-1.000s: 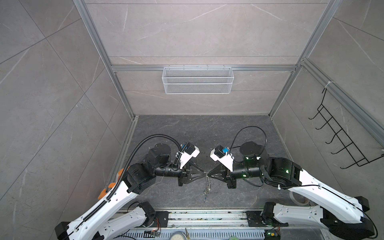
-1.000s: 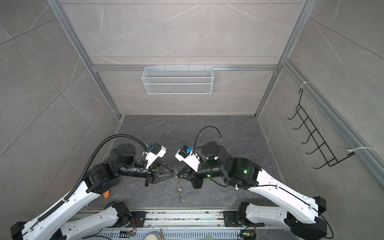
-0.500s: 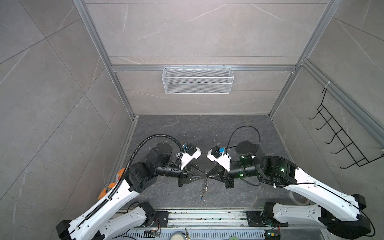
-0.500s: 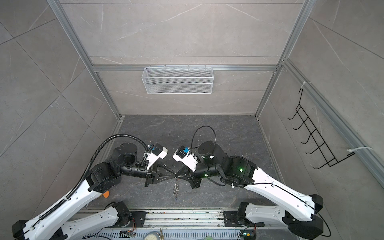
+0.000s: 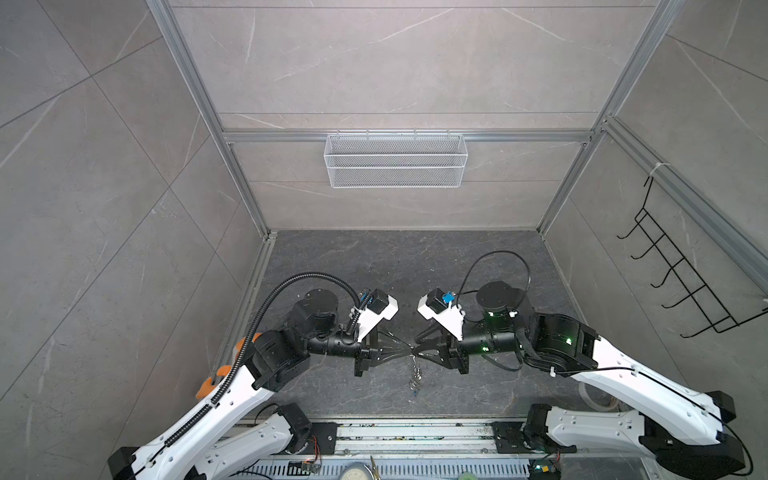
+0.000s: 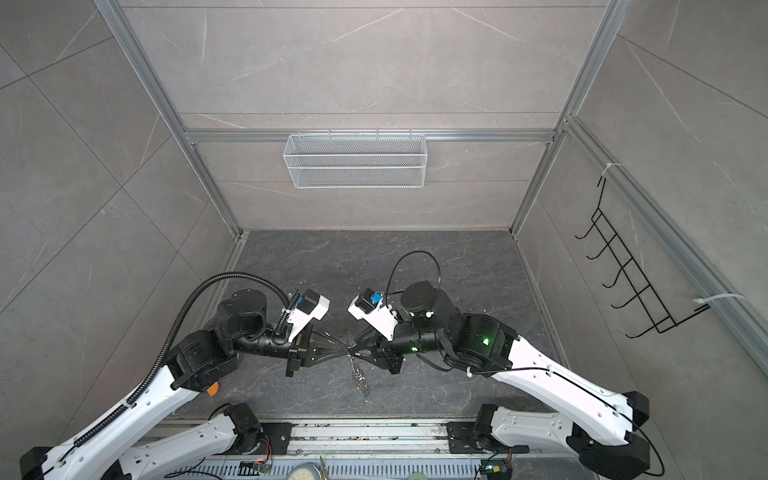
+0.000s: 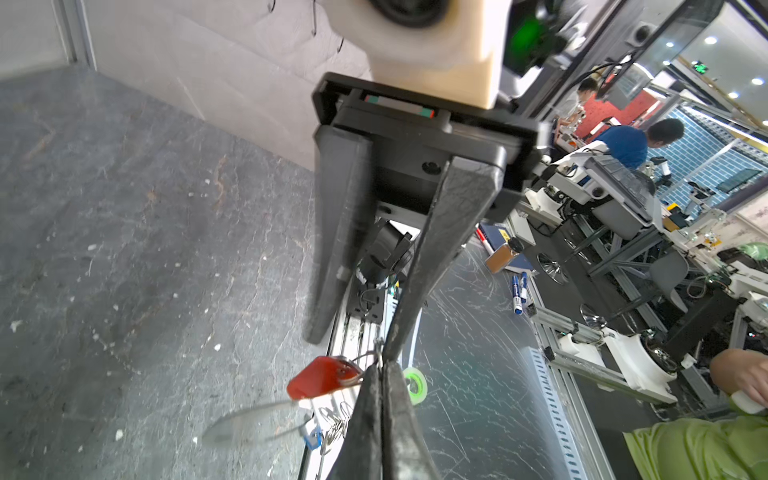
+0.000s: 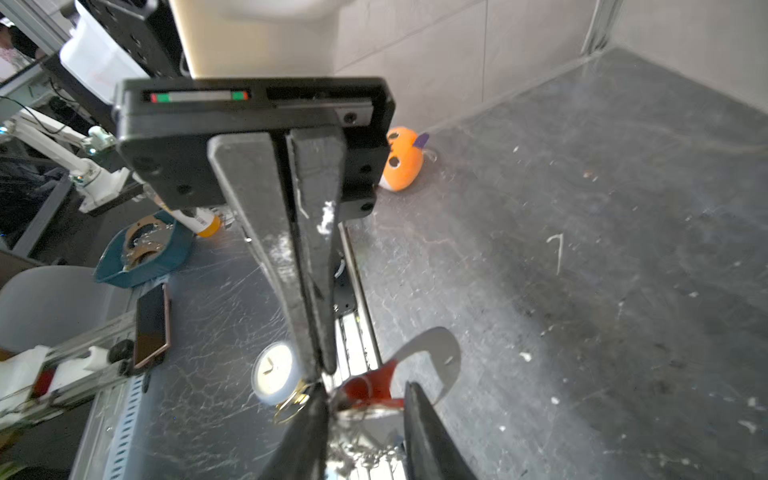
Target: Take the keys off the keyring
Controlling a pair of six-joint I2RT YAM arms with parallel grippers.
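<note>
The left pincer (image 7: 380, 370) is clamped fully shut on the red-tagged key (image 7: 322, 377), at its ring. The right pincer (image 8: 365, 405) is partly open, straddling the tag. The keyring (image 8: 438, 353) and chain (image 5: 415, 374) dangle between them, above the worktop (image 5: 374, 270).

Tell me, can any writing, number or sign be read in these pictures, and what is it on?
No text can be read anywhere.
The green sign in the room beyond: too blurred.
The clock face: no numerals legible.
The white label on the blue tag: blurred.
The bottle label: too small.
</note>
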